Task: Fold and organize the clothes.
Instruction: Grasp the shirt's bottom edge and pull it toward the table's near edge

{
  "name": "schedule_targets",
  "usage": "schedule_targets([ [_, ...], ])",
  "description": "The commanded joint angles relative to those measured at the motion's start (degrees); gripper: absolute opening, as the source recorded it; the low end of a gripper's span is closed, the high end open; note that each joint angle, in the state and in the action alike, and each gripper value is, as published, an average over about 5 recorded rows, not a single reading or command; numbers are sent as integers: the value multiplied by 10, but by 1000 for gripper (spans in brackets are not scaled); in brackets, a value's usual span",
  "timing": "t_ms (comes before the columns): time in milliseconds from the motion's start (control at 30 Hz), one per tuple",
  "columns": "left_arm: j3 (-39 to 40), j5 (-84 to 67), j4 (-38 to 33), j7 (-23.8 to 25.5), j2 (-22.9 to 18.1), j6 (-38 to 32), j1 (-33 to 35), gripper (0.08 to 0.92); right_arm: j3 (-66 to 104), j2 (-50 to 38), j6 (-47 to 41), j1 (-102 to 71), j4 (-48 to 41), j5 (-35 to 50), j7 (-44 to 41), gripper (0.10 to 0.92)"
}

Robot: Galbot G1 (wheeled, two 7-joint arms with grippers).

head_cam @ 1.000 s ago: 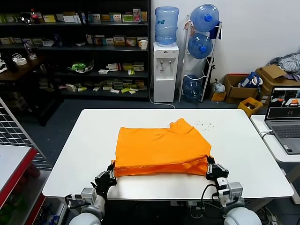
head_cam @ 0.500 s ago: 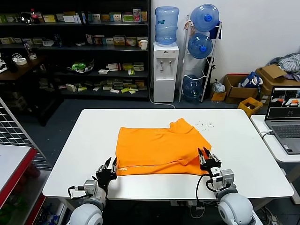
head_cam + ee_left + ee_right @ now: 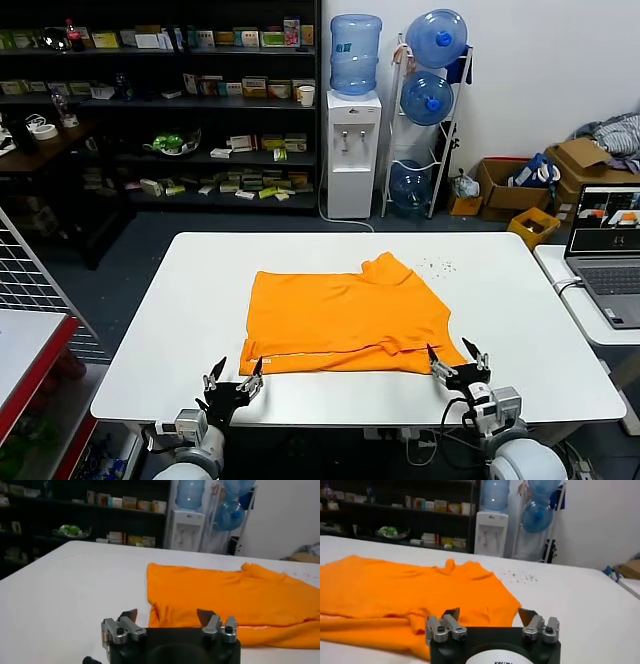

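The bright orange T-shirt (image 3: 345, 318) lies folded flat on the white table (image 3: 180, 330), its near edge doubled over. It also shows in the left wrist view (image 3: 235, 597) and the right wrist view (image 3: 395, 592). My left gripper (image 3: 232, 377) is open and empty, just off the shirt's near left corner at the table's front edge; it shows again in the left wrist view (image 3: 167, 616). My right gripper (image 3: 458, 362) is open and empty at the shirt's near right corner; it shows again in the right wrist view (image 3: 487, 614).
A laptop (image 3: 608, 250) stands on a side table at the right. A red-edged table (image 3: 30, 350) is at the left. Behind the table stand a water dispenser (image 3: 355, 130), dark shelves (image 3: 160, 100) and cardboard boxes with a grey-blue heap of garments (image 3: 610, 132).
Both grippers have let go of the shirt's near edge and drawn back toward the table's front edge with their jaws open. The folded shirt now lies flat and still.
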Motion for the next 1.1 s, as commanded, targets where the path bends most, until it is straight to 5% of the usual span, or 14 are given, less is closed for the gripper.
schedule_targets([
  [33,-9,6,37,20,-9,-7,8,819,18,-1,-12,-23,-12,22,-15,822],
  [633,-3,3,67,29,-7,-6,-22,768,4,11,-39,8,-33,49,-4,811],
  [1100,4,4,64,23,-5,-5,-21,371,2,13,-39,5,-31,53,3,430],
])
